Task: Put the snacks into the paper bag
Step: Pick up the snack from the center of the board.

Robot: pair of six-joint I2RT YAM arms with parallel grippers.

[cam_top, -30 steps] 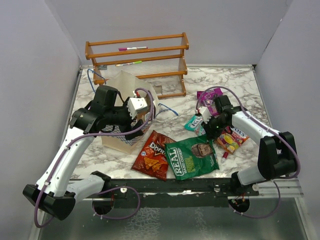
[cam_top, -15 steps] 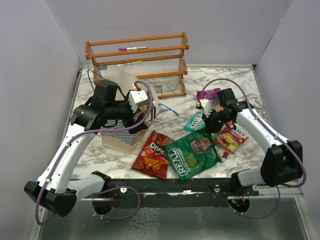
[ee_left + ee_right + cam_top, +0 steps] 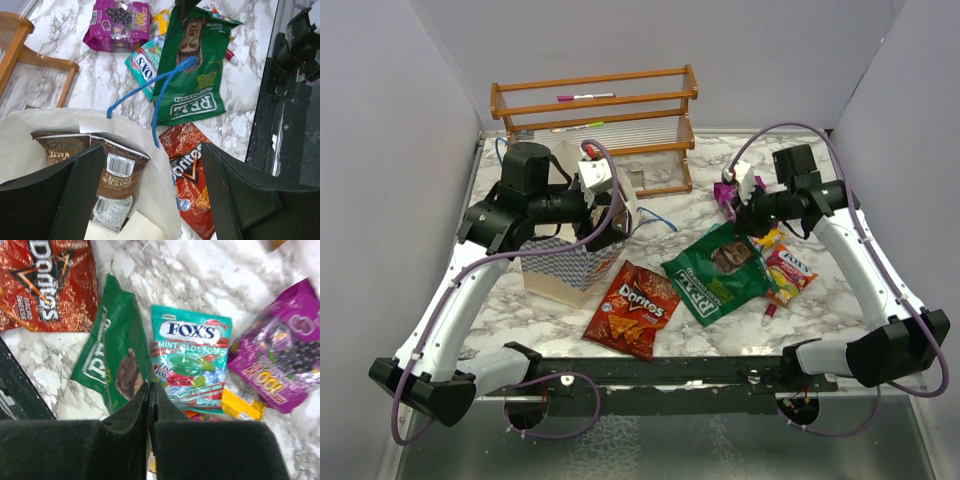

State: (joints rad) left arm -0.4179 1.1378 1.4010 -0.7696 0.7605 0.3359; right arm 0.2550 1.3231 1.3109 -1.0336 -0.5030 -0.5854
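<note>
The blue-and-white checkered paper bag (image 3: 563,268) stands open at the left. In the left wrist view its white inside (image 3: 150,175) holds a glossy brown bag (image 3: 111,167). My left gripper (image 3: 603,222) is open at the bag's right rim (image 3: 150,150), both fingers above the bag. My right gripper (image 3: 750,214) is shut on the top edge of the green "REAL" chips bag (image 3: 718,274), lifting that end (image 3: 120,365). The red Doritos (image 3: 634,306) lie flat beside the paper bag. The teal Fox's pack (image 3: 190,357), the magenta pack (image 3: 277,365) and the red-yellow pack (image 3: 790,270) lie beneath my right gripper.
A wooden rack (image 3: 595,120) stands at the back, just behind the paper bag. The bag's blue string handle (image 3: 167,82) loops out to the right. A tiny red-pink object (image 3: 769,312) lies near the front right. Grey walls close in both sides.
My right gripper has risen, dragging the green chips bag's top end up with it. My left gripper has shifted slightly back at the bag's rim.
</note>
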